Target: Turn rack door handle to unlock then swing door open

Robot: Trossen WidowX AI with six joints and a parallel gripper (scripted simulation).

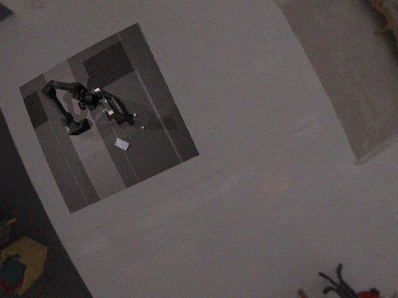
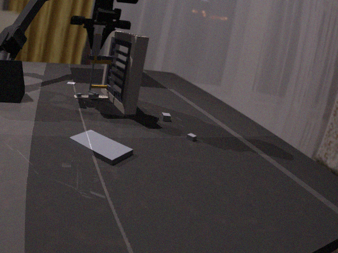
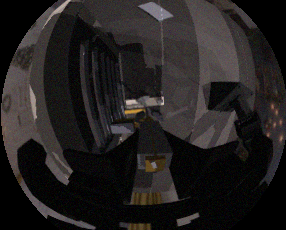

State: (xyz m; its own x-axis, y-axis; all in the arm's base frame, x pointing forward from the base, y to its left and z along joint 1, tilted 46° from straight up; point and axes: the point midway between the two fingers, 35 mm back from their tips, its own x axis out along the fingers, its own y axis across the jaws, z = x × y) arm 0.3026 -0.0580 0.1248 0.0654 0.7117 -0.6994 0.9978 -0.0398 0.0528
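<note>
The rack [image 1: 118, 105] [image 2: 138, 73] [image 3: 64, 85] stands upright, with a pale outer side and a panel of dark slats. The grey upright handle [image 2: 98, 34] [image 3: 153, 139] stands beside the slatted panel, with yellow brackets [image 2: 100, 61] [image 3: 134, 112] between it and the panel. My gripper [image 2: 97, 42] [image 3: 149, 134] points down from above and is shut on the handle's upper part, one finger on each side. The handle's thin rod [image 2: 92, 76] runs down to a pale strip [image 2: 101, 96] [image 3: 156, 101] near the table. The views do not clearly show the door's angle or the handle's turn.
A pale flat slab [image 1: 122, 144] [image 2: 101, 145] [image 3: 156, 10] lies on the table before the rack. Two small pale blocks, one nearer the rack [image 1: 135, 115] [image 2: 166, 117] and one farther off [image 1: 143, 127] [image 2: 192, 137], lie beyond it. The black arm base [image 1: 80, 128] [image 2: 11, 80] stands to one side.
</note>
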